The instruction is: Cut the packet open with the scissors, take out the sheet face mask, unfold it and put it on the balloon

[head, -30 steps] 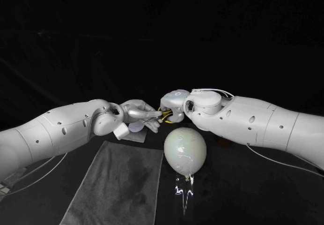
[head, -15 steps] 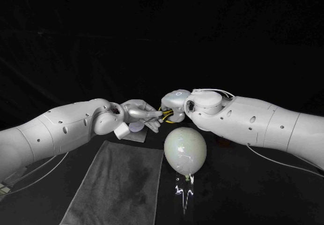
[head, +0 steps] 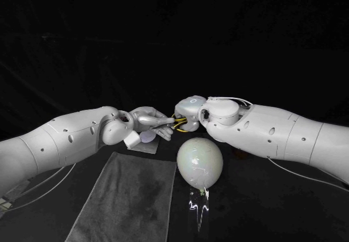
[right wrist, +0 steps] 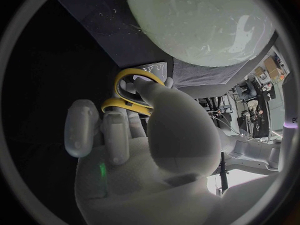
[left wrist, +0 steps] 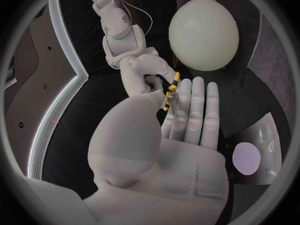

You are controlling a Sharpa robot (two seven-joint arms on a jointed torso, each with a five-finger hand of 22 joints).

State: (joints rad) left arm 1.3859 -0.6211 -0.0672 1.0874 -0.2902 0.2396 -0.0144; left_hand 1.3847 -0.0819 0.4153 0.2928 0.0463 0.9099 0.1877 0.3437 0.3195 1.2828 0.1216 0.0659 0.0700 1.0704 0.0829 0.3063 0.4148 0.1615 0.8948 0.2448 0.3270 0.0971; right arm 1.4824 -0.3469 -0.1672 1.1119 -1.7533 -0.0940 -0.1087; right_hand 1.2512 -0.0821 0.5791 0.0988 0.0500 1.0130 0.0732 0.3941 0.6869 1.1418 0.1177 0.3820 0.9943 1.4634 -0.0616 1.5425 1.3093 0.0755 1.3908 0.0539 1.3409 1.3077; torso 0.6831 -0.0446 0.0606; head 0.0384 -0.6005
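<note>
Packet point(head: 141, 141): small flat grey pouch, glossy, with a round lilac patch on its face. It sits just under my left wrist at the far end of the grey cloth point(head: 127, 196). It rests on the counter just past the cloth and doesn't touch my hand.

Scissors point(right wrist: 128, 92): yellow looped handles of smooth plastic. My right hand point(right wrist: 134, 150) grips them, with fingers curled through and around the loops. The blades are partly hidden. In the left wrist view the yellow parts point(left wrist: 170, 91) sit right against my left fingertips.

Left hand point(left wrist: 181, 140): fingers straight and side by side, reaching toward the scissors, thumb raised in front. The thumb blocks the contact spot, so I can't tell if this hand pinches the scissors or only touches them. Its palm has a fine dotted, textured skin.

The two hands meet above the far tip of the balloon point(head: 199, 160). The balloon is pale, egg-shaped, smooth and shiny with some smudges. It lies on the counter point(head: 276, 201) with its knot end pointing toward me, just beside the cloth's right edge.

The cloth is a long matte rectangle with a soft, towel-like weave, lying flat. The counter is plain black.
</note>
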